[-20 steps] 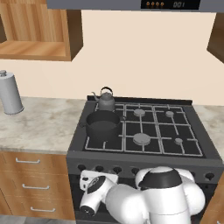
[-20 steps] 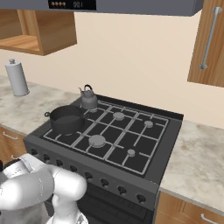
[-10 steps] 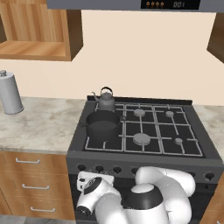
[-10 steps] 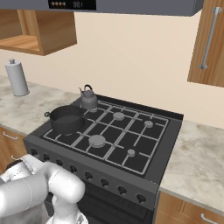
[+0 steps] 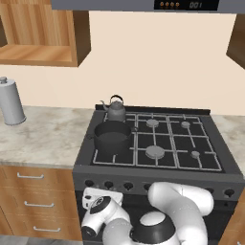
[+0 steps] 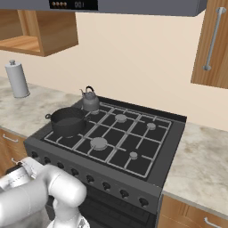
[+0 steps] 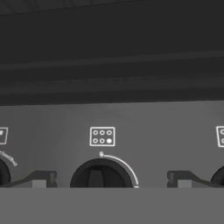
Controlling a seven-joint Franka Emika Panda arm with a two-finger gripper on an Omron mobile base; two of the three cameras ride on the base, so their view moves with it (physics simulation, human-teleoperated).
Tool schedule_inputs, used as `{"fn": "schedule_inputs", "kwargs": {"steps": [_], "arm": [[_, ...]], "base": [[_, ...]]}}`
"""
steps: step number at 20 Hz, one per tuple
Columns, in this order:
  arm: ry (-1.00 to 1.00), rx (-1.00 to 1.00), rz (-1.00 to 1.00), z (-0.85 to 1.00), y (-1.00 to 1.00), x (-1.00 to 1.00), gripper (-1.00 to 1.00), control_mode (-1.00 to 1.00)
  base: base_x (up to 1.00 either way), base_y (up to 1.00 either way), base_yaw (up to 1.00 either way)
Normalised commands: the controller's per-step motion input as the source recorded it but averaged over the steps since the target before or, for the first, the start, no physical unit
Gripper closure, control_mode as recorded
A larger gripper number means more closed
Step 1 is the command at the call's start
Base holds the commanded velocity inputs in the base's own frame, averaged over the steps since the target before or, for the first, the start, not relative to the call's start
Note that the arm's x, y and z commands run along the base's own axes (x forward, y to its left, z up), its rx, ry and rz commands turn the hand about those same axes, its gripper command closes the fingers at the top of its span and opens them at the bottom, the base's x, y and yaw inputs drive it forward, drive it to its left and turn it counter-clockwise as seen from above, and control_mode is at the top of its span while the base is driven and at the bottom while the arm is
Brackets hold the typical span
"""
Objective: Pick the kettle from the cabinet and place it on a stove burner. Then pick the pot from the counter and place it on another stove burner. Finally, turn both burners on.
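Note:
The small grey kettle point(image 5: 115, 109) point(image 6: 90, 100) stands on the stove's rear left burner. The wide dark pot point(image 5: 113, 136) point(image 6: 67, 121) sits on the front left burner just before it. My gripper point(image 7: 109, 180) is open and faces the stove's front panel at close range. Its fingertips point(image 7: 39, 180) stand wide apart on either side of a black knob point(image 7: 100, 174), without touching it. In the base views my white hand point(image 5: 99, 202) point(image 6: 21, 174) hangs low before the knob row. The cabinet point(image 5: 43, 36) point(image 6: 38, 31) is open at the upper left, its shelf bare.
Bare burners point(image 5: 155, 151) point(image 6: 99, 143) lie under the black grates on the right half of the stove. A tall grey canister point(image 5: 10, 101) point(image 6: 17, 79) stands on the marbled counter point(image 5: 48, 136) to the left. A closed wooden door with a silver bar handle point(image 6: 213, 40) hangs at the upper right.
The arm's white links have folded and swung a little in front of the stove, while the hand stays low at the knob panel. Kettle and pot have not moved.

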Motion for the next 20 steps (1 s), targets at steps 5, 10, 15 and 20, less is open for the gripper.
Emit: {"fn": "schedule_inputs", "kwargs": {"steps": [5, 10, 15, 20], "arm": [[-0.01, 0.0, 0.0, 0.17, -0.06, 0.0, -1.0, -1.0], [0.0, 0.0, -0.03, 0.02, -0.1, -0.03, -1.0, -1.0], [0.0, 0.0, -0.01, 0.0, 0.0, 0.05, -1.0, -1.0], [0.0, 0.0, 0.0, 0.0, 0.0, 0.12, -1.0, -1.0]], "base": [[0.0, 0.0, 0.0], [0.0, 0.0, 0.0], [0.0, 0.0, 0.0], [0.0, 0.0, 0.0]]}}
